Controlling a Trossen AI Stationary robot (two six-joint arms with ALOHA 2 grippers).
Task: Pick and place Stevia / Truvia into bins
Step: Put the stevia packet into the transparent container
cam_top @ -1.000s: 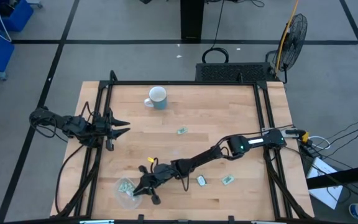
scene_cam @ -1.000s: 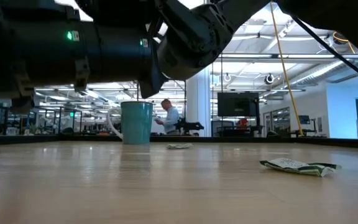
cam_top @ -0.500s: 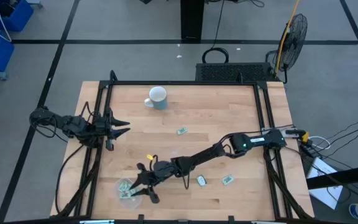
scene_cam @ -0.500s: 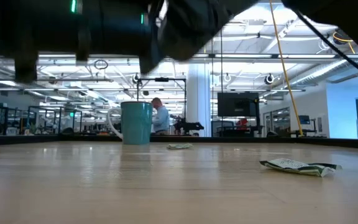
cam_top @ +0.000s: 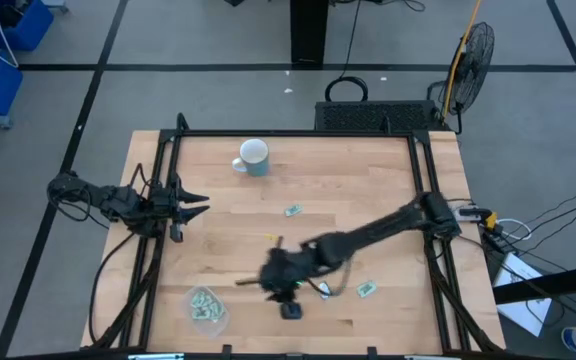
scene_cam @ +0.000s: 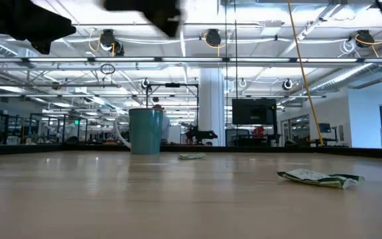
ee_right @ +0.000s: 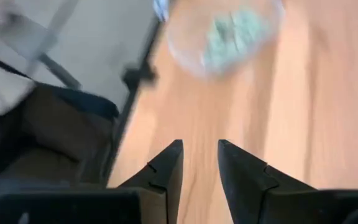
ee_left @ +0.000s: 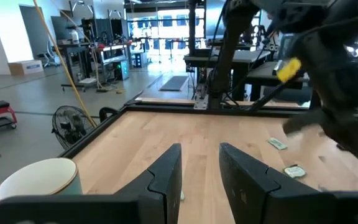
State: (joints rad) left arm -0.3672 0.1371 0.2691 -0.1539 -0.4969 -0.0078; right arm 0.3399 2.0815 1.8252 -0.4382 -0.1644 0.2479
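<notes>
A clear round bin [cam_top: 206, 308] was recorded near the table's [cam_top: 368, 190] front-left corner, holding a small heap of pale green and white packets [cam_top: 203, 301]; in the right wrist view the same bin [ee_right: 225, 32] was seen with the packets [ee_right: 235, 28] inside it, their separate outlines not being distinguishable. A white and pale blue mug [cam_top: 252, 157] was noted upright toward the back of the table, at about 12 o'clock from the bin; its contents could not be seen.

Three packets were logged loose on the table. One packet [cam_top: 293, 211] lay near the table's centre, its long axis running diagonally. A second packet [cam_top: 367, 290] lay flat toward the front right, long axis also diagonal. A third packet [cam_top: 324, 289] lay just beside the right arm, its orientation not being clear.

The right gripper [cam_top: 286, 290] was found above the front-centre of the table, well apart from the bin, which lay at roughly 9 o'clock from it. The third packet lay at about 3 o'clock of it, the second packet farther out the same way, the central packet at about 12 o'clock. Its fingers [ee_right: 166, 168] were seen slightly parted with nothing between them.

The left gripper [cam_top: 190, 207] was parked at the table's left edge, fingers [ee_left: 166, 174] slightly parted and empty
</notes>
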